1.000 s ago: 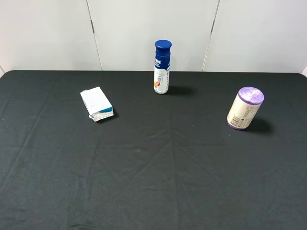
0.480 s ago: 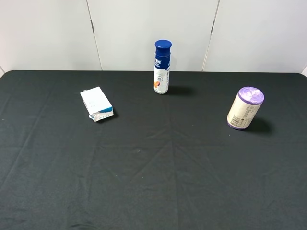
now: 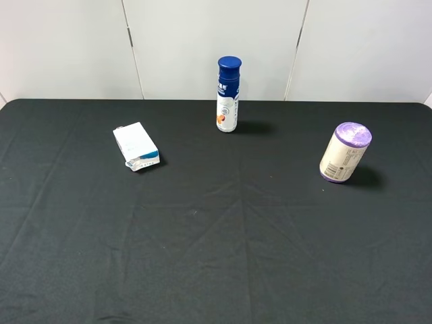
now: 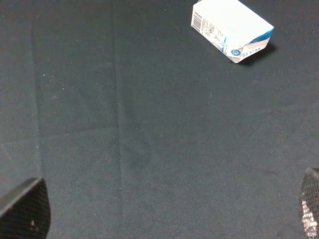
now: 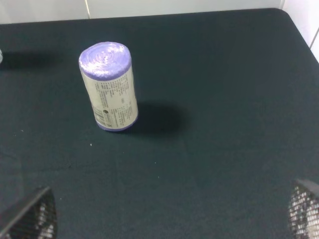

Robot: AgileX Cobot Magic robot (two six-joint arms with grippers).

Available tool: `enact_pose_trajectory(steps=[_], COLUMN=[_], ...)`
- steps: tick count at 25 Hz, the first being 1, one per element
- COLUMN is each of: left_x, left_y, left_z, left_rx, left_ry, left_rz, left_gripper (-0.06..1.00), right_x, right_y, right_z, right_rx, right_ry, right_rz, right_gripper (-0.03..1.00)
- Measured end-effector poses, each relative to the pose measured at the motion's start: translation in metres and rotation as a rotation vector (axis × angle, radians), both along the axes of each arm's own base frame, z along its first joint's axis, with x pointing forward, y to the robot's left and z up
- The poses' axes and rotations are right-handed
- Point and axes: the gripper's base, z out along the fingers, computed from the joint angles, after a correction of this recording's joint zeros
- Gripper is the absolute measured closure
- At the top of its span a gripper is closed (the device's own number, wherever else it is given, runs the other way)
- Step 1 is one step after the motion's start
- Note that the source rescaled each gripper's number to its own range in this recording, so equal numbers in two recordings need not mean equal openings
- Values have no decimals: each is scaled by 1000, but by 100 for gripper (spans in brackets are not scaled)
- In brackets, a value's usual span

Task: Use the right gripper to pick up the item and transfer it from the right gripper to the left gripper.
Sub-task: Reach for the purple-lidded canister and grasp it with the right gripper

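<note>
The item (image 3: 345, 152), a stout cylinder with lilac ends and a cream printed label, stands upright on the black table at the right. It also shows in the right wrist view (image 5: 108, 85). The right gripper (image 5: 164, 214) is open, its fingertips (image 5: 30, 216) wide apart and well short of the item, nothing between them. The left gripper (image 4: 164, 211) is open and empty above bare cloth, its fingertips (image 4: 25, 209) at the frame's corners. Neither arm shows in the exterior view.
A tall white bottle with a blue cap (image 3: 228, 94) stands at the back middle. A small white-and-blue carton (image 3: 136, 146) lies at the left, also in the left wrist view (image 4: 232, 29). The black table (image 3: 216, 256) ends at a white wall behind.
</note>
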Motion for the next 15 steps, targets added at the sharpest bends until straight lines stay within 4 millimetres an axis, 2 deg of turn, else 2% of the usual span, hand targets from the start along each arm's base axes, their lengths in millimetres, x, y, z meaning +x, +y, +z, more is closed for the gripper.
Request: enact_pose_trajectory(steps=[4,7,11,15], left_x=[0,0,0,0], left_y=[0,0,0,0], left_z=[0,0,0,0], left_rx=[0,0,0,0], left_ry=[0,0,0,0], left_rz=[0,0,0,0], left_gripper=[-6,-6,-6,-6], right_x=[0,10,38,76], right_y=[0,1,2,3], right_z=[20,41,71,99], right_rx=[1,-2,-16,-42], right_ry=[-78,-71,4,81], right_rz=[2,4,10,23], right_gripper=[-3,-3,-3,-3])
